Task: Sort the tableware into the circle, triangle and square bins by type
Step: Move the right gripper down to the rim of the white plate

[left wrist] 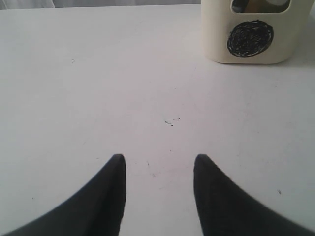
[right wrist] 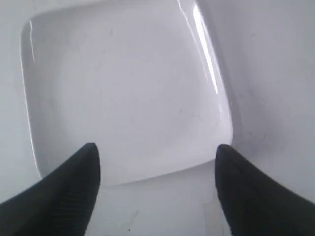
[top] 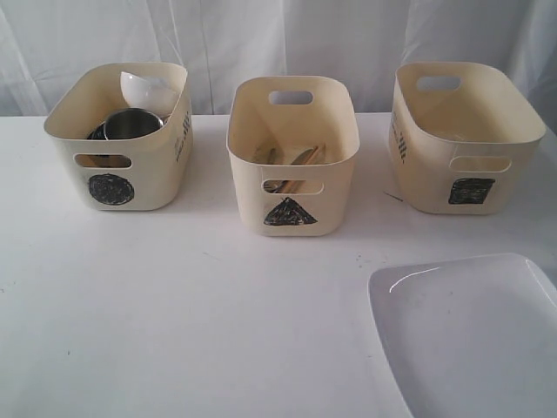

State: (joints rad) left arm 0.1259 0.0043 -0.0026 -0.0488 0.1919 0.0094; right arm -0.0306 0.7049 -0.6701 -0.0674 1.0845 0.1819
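Note:
The large white squarish plate (top: 474, 335) lies flat on the table at the front right, also in the right wrist view (right wrist: 123, 88). My right gripper (right wrist: 156, 150) hangs open above the plate's near edge, nothing between its fingers. My left gripper (left wrist: 158, 160) is open over bare table, well short of the circle bin (left wrist: 251, 34). In the circle bin (top: 122, 139) I see a steel bowl or mug (top: 132, 124) and the small white bowl (top: 146, 89). The triangle bin (top: 291, 157) holds wooden chopsticks and steel cutlery (top: 291, 158). The square bin (top: 461, 135) stands at the back right; nothing shows inside it. Neither arm shows in the exterior view.
The three cream bins stand in a row along the back of the white table (top: 191, 313), before a white curtain (top: 287, 35). The plate runs past the table's front right part of the exterior view.

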